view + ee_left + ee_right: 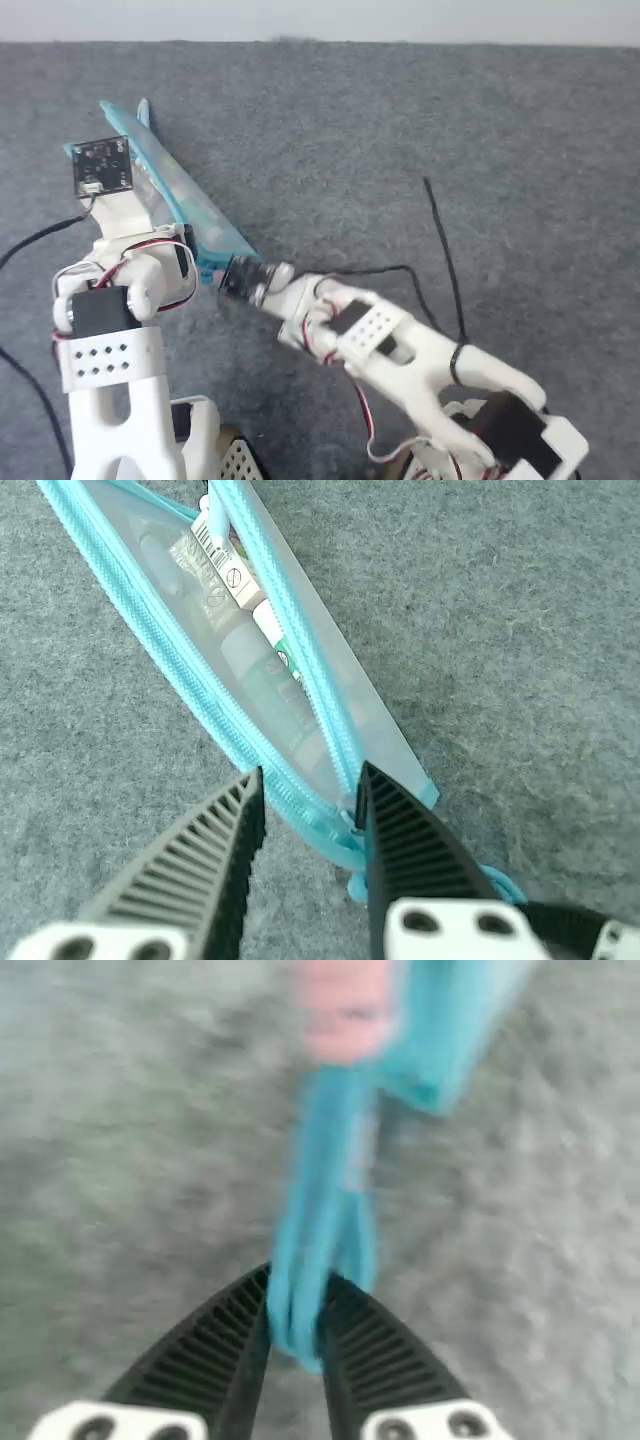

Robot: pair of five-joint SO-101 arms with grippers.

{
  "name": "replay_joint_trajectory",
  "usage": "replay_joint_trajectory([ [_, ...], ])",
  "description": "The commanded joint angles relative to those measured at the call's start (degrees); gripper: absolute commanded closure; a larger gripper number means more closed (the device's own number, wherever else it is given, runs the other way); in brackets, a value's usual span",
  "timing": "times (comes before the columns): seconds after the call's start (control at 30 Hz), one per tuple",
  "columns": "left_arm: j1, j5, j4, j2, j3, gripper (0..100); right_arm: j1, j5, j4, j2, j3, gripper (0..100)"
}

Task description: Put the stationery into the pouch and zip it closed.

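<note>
Likely soft, light, floppy pouch (250, 680), end below part-open left claw (308, 780), teal pull strap (320, 1210) pinched in closed right claw (298, 1285); best drawn gently along zipper (170, 655).

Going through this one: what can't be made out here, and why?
How far the zip is closed: in the left wrist view the left gripper covers the pouch end.
The stationery: cut off by that view's edge; count unclear.
Right wrist view: blurred; the teal strip in the right gripper and the pink shape beyond it cannot be identified.
High view: the left arm covers part of the pouch.
</note>
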Motion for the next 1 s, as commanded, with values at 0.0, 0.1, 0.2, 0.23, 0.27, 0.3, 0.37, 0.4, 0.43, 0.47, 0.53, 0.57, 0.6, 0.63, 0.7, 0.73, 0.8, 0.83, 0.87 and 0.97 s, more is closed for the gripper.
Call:
replay_joint_trajectory([
  [0.0,-0.1,-0.1,-1.7,-0.9,-2.9,86,6.4,-0.5,3.7,-3.1,-4.8,99.1],
  [0.1,-0.4,-0.1,-1.8,-1.3,-3.3,86,11.9,-0.4,10.5,-8.8,-5.5,99.1],
  [0.2,-0.4,-0.1,-1.8,-1.1,-4.1,86,20.1,-0.2,16.5,-16.6,-5.5,99.1],
  [0.23,-0.3,-0.1,-1.8,-1.1,-4.2,86,23.1,0.6,18.2,-19.2,-5.5,99.1],
  [0.27,-0.2,-0.1,-1.8,-1.2,-4.2,86,25.8,2.5,19.8,-21.8,-5.5,99.1],
  [0.3,-0.1,-0.1,-1.8,-1.2,-4.2,86,28.4,4.9,21.5,-24.3,-5.5,99.1],
  [0.37,0.0,0.0,-1.8,-1.2,-4.2,86,33.2,8.6,24.7,-28.9,-5.5,99.1],
  [0.4,0.0,0.0,-1.8,-1.2,-4.2,86,35.3,9.8,26.0,-31.0,-5.5,99.1],
  [0.43,0.0,0.0,-1.8,-1.2,-4.3,86,37.3,10.9,27.0,-32.7,-5.5,99.1],
  [0.47,0.0,0.0,-1.8,-1.2,-4.3,86,39.0,11.7,27.9,-34.5,-5.5,99.1],
  [0.53,0.0,0.0,-1.8,-1.0,-4.6,85,41.5,12.3,29.6,-37.6,-5.5,99.1],
  [0.57,-0.1,0.0,-1.8,-0.9,-4.8,85,42.3,12.3,30.4,-39.1,-5.5,99.1],
  [0.6,-0.1,0.0,-1.8,-0.9,-4.8,85,42.8,12.3,31.0,-40.3,-5.5,99.1],
  [0.63,-0.1,0.0,-1.8,-0.9,-4.8,85,42.9,12.3,31.7,-41.5,-5.5,99.1],
  [0.7,-0.1,0.0,-1.8,-0.8,-4.4,85,43.1,12.3,33.5,-43.8,-5.5,99.1],
  [0.73,-0.1,0.0,-2.1,-0.8,-4.3,85,43.3,12.3,34.3,-44.9,-5.5,99.1],
  [0.8,-0.4,0.0,-3.9,-0.8,-3.0,85,43.7,12.4,36.0,-46.8,-5.5,99.1],
  [0.83,-0.4,0.0,-5.2,-0.8,-2.2,85,44.6,12.4,36.8,-47.5,-5.5,99.1],
  [0.87,-0.4,0.0,-6.9,-0.8,-0.8,85,45.4,12.4,37.3,-48.3,-5.5,99.1],
  [0.97,-0.4,0.0,-13.3,-0.7,3.6,85,47.6,13.6,39.0,-50.2,-5.5,99.1],
])
